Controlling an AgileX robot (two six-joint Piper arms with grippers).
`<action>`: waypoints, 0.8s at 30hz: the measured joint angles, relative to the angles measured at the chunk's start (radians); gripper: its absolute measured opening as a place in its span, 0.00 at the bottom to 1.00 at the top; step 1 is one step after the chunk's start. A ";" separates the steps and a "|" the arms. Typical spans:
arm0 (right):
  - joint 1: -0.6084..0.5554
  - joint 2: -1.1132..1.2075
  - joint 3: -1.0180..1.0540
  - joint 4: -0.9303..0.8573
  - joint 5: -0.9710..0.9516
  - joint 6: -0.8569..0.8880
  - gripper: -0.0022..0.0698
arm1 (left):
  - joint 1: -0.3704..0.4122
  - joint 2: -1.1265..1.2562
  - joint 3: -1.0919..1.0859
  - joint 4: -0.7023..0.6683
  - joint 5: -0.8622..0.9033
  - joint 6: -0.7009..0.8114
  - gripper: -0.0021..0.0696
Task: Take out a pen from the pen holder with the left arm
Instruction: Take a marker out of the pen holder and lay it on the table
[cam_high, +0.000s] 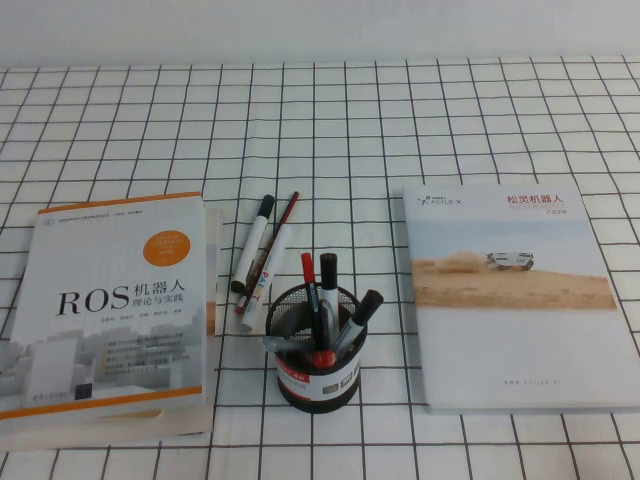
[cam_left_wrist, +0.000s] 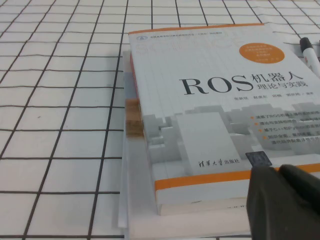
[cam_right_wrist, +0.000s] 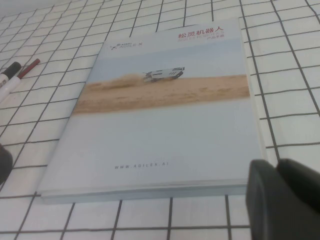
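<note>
left gripper (cam_left_wrist: 279, 186): out of the high view; sits low over the near end of the ROS book (cam_left_wrist: 215, 110), fingers pressed together, holding nothing.
right gripper (cam_right_wrist: 278, 186): parked over the near edge of the AgileX booklet (cam_right_wrist: 165, 110); grip state can't be read.
pen holder (cam_high: 300, 385): black mesh cup, upright, between book and booklet, touching neither.
contents: red pen (cam_high: 310, 285), black marker (cam_high: 328, 285) and second black marker (cam_high: 362, 310), all leaning, tops close together.
status: not started, by the look of it.
beyond holder: white marker (cam_high: 252, 245) and thin red pen (cam_high: 270, 250) lie flat on the cloth; not targets.
risk, jaws: must open before descent, else they knock the pen tops.
risk, crowding: may pinch two pens.
risk, tip-over: a slanted pull drags or topples the light cup.
</note>
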 joint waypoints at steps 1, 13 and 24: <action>0.000 0.000 0.000 0.000 0.000 0.000 0.02 | 0.000 0.000 0.000 0.000 0.000 0.000 0.02; 0.000 0.000 0.000 0.000 0.000 0.000 0.01 | 0.000 0.000 0.000 0.000 0.000 0.000 0.02; 0.000 0.000 0.000 0.000 0.000 0.000 0.01 | 0.000 0.000 0.000 -0.078 -0.073 -0.023 0.02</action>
